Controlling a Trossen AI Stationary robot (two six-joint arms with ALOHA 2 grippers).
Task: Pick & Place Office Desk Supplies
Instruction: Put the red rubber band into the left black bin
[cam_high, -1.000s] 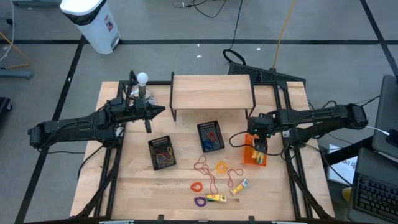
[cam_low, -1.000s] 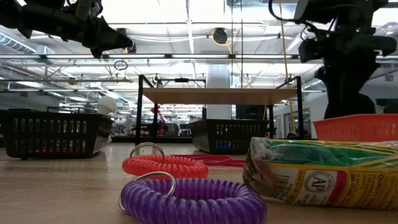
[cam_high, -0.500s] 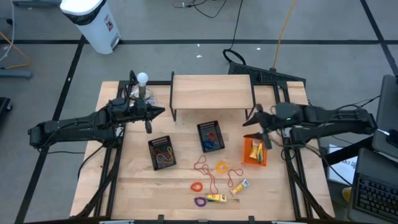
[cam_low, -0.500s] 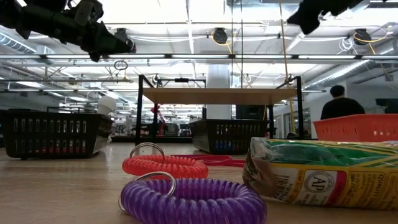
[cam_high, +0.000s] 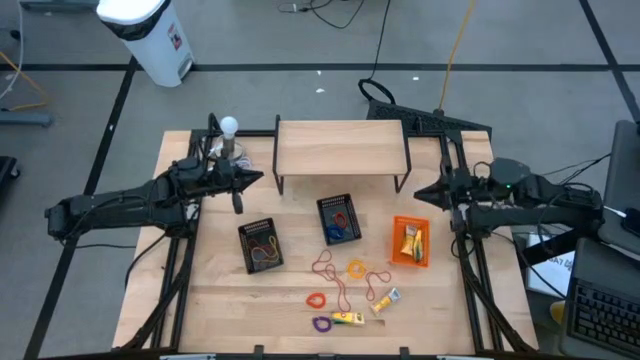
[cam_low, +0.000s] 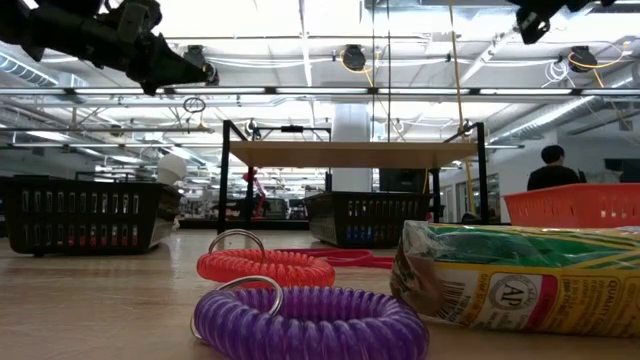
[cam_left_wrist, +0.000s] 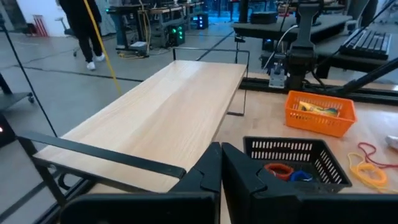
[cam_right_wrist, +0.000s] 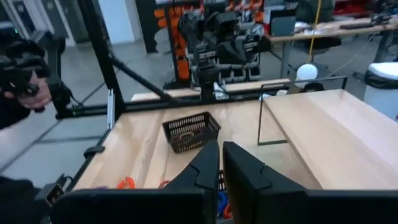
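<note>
You have a wooden riser shelf (cam_high: 341, 148) standing at the table's (cam_high: 220, 300) far edge, with a white ball-topped stand (cam_high: 229, 135) near the far left corner. Beyond the table, a white bin (cam_high: 148, 36) sits on the grey floor, and a person (cam_low: 551, 167) stands in the room behind.

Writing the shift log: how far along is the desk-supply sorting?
Partly done. The orange basket holds yellow packets, and the two black baskets hold coils. Nothing is in hand: the right gripper and left gripper are both raised with jaws shut. Left on the table: loose coils, the purple coil and two packets.
</note>
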